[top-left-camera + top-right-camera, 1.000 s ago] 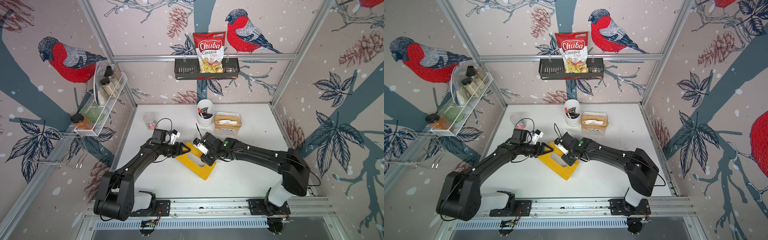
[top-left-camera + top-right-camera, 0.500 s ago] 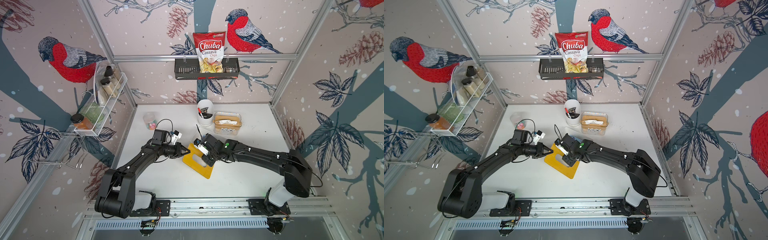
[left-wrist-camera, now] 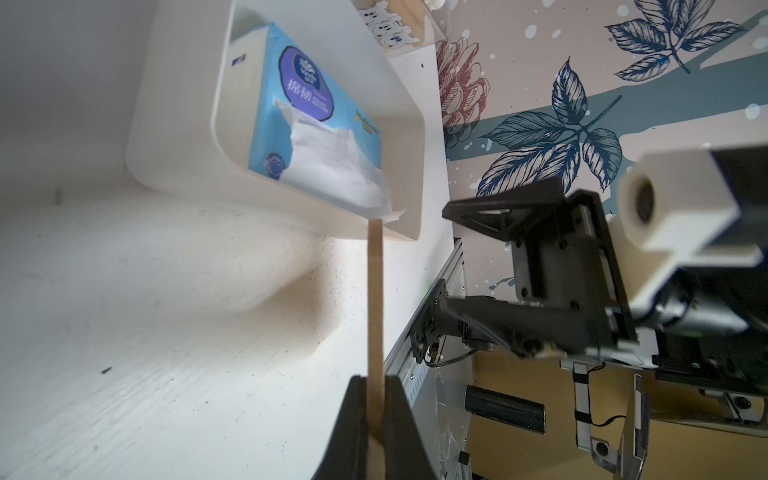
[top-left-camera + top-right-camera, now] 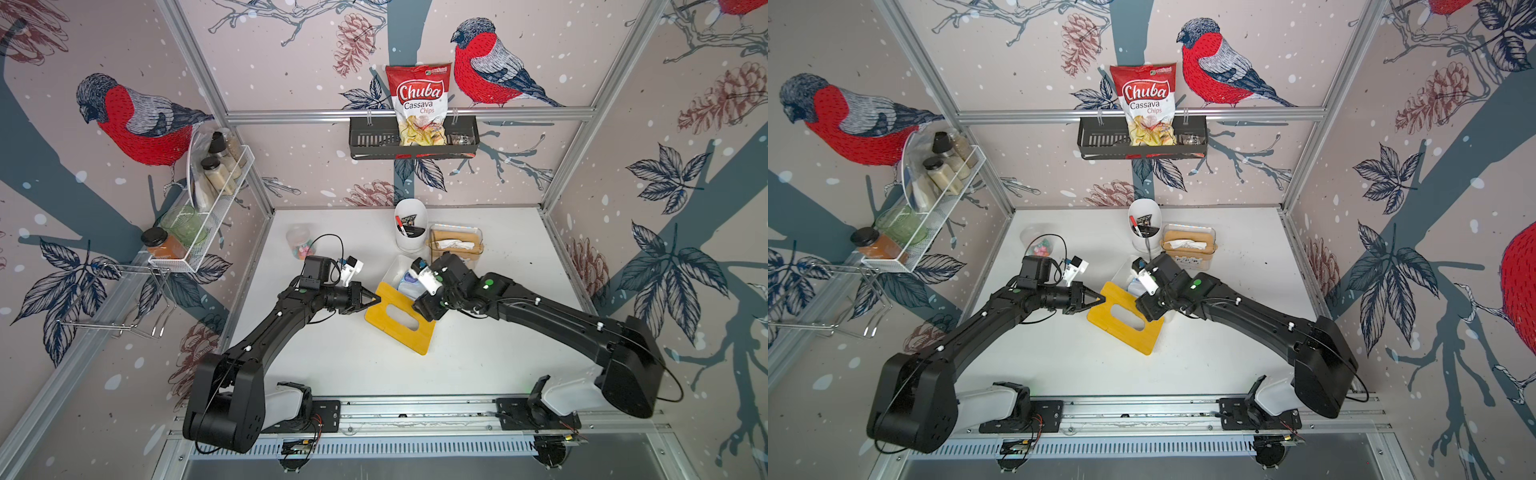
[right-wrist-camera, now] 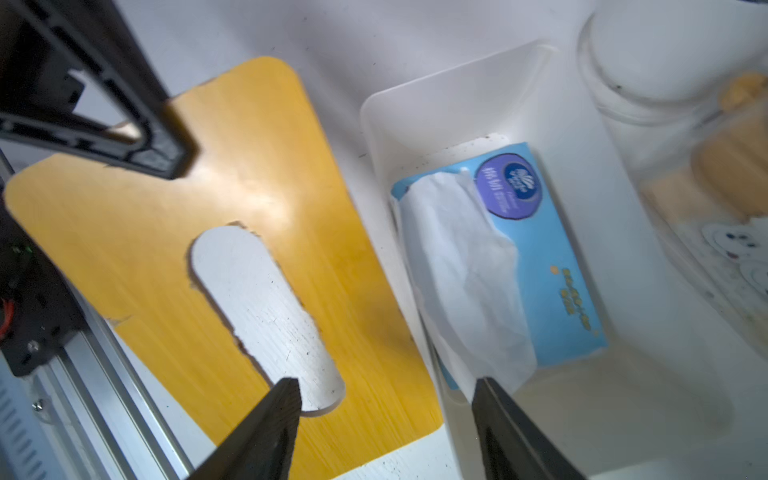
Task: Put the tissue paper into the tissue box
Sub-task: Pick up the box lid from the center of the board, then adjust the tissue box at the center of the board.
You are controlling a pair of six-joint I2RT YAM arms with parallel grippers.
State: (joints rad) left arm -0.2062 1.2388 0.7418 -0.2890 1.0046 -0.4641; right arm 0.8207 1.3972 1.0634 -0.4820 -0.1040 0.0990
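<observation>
The white tissue box [image 4: 394, 266] [image 4: 1124, 268] [image 5: 374, 120] stands without its lid. The blue pack of tissue paper [image 5: 552, 257] [image 3: 307, 95] [image 4: 409, 284] lies inside it, with white sheets spilling from its slit. Beside the box is the yellow wooden lid [image 4: 415, 338] [image 4: 1129, 332] [image 5: 270, 145] with its oval slot. My left gripper [image 4: 376, 298] [image 4: 1098, 299] [image 3: 376, 399] is shut on the lid's far-left corner, and the lid's edge [image 3: 375, 291] shows between the jaws. My right gripper [image 5: 384, 399] [image 4: 422, 311] [image 4: 1148, 311] hangs open over the lid's right edge and the box wall, holding nothing.
A white cup of markers [image 4: 409, 226] and a clear container with a wooden top [image 4: 455, 243] stand just behind the box. A candy jar [image 4: 300, 245] is at the back left. A wire rack [image 4: 199, 216] and a black shelf [image 4: 413, 139] hang on the walls.
My left gripper has shut on the lid's corner. My right gripper has opened over the lid. The lid has shifted slightly to the right.
</observation>
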